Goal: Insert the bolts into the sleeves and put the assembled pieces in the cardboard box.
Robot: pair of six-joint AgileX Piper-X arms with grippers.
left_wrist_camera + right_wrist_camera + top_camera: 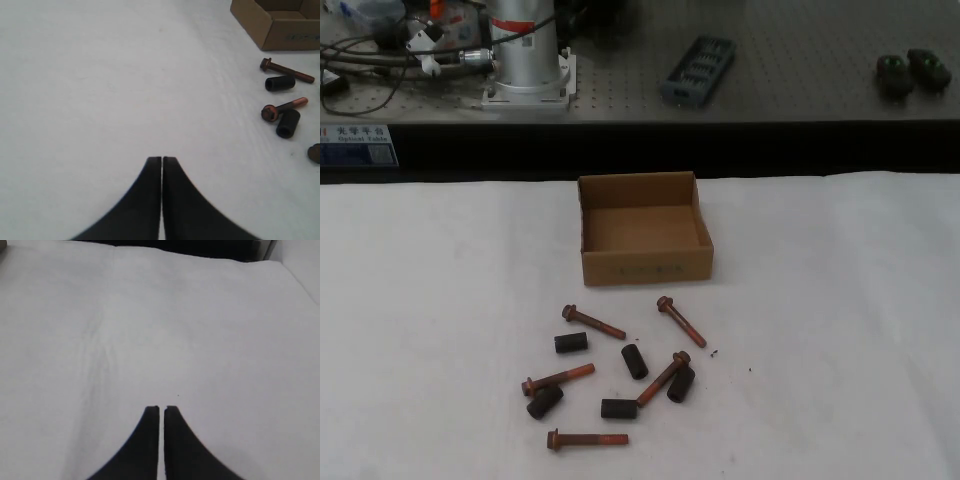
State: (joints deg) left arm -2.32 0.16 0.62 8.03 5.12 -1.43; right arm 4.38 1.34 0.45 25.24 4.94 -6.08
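Both pairs of jaws closed, empty, over the worktop (100,75); bolts (289,71) and sleeves (280,83) lie well clear of the left jaws, near the box (295,35). Rigid, light-looking, likely to roll: pinch mid-shank.

5 coppery-brown bolts (593,322), 5 black sleeves (571,343), tan cardboard box (646,262), white cloth (840,330).

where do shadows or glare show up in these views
High view: even light, only faint shadows under the bolts and sleeves. Left wrist view: the white cloth glares bright, no hard shadow beneath the shut left pincer. Right wrist view: soft grey folds shade the cloth, no glare spot.
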